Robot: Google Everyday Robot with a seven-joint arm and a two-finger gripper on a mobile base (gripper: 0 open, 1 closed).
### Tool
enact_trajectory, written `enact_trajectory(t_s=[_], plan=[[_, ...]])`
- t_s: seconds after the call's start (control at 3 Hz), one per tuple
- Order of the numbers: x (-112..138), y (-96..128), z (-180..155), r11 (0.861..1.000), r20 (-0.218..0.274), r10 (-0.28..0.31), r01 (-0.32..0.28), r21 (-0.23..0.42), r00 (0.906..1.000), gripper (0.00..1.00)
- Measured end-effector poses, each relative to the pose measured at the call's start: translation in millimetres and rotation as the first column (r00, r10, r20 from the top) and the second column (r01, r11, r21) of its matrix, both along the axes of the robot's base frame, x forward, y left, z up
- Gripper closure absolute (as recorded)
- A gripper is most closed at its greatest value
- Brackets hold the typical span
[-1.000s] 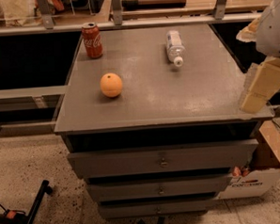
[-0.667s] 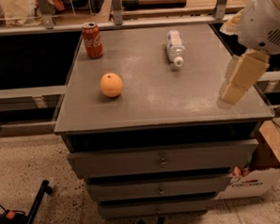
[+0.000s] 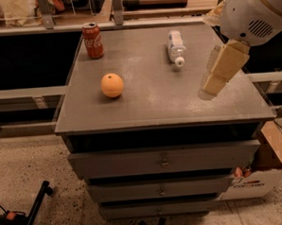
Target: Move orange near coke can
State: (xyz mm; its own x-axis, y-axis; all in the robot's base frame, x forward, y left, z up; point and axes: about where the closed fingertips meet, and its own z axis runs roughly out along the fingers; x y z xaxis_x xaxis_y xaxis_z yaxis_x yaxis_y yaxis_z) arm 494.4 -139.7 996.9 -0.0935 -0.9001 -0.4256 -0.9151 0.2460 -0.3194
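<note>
The orange (image 3: 112,85) sits on the grey cabinet top (image 3: 155,104), left of centre. The red coke can (image 3: 93,40) stands upright at the back left corner, apart from the orange. My gripper (image 3: 215,79) hangs from the white arm at the right side, above the cabinet top and well to the right of the orange. It holds nothing that I can see.
A clear plastic bottle with a white cap (image 3: 176,47) lies on its side at the back right of the top. The cabinet has drawers below (image 3: 162,160). A cardboard box (image 3: 262,174) stands on the floor at the right. A black stand leg (image 3: 32,210) lies at the lower left.
The arm and gripper have moved left, from beyond the right edge to over the right part of the cabinet top. The orange, can and bottle have not moved.
</note>
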Motion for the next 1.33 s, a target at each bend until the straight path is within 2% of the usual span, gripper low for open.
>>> enact_trajectory(t_s=[0.33,0.67,1.0,1.33], plan=[[4,6,-9,0.999,0.015,-0.009,0.008,0.048,0.9998,0.0],[22,33,-27,0.99,0.05,0.042,-0.049,0.136,0.9979,0.0],[46,69,-37,0.971,0.092,0.111,-0.127,0.202,0.9896,0.0],[73,105,-49,0.942,0.101,0.167,-0.189,0.278,0.9807,0.0]])
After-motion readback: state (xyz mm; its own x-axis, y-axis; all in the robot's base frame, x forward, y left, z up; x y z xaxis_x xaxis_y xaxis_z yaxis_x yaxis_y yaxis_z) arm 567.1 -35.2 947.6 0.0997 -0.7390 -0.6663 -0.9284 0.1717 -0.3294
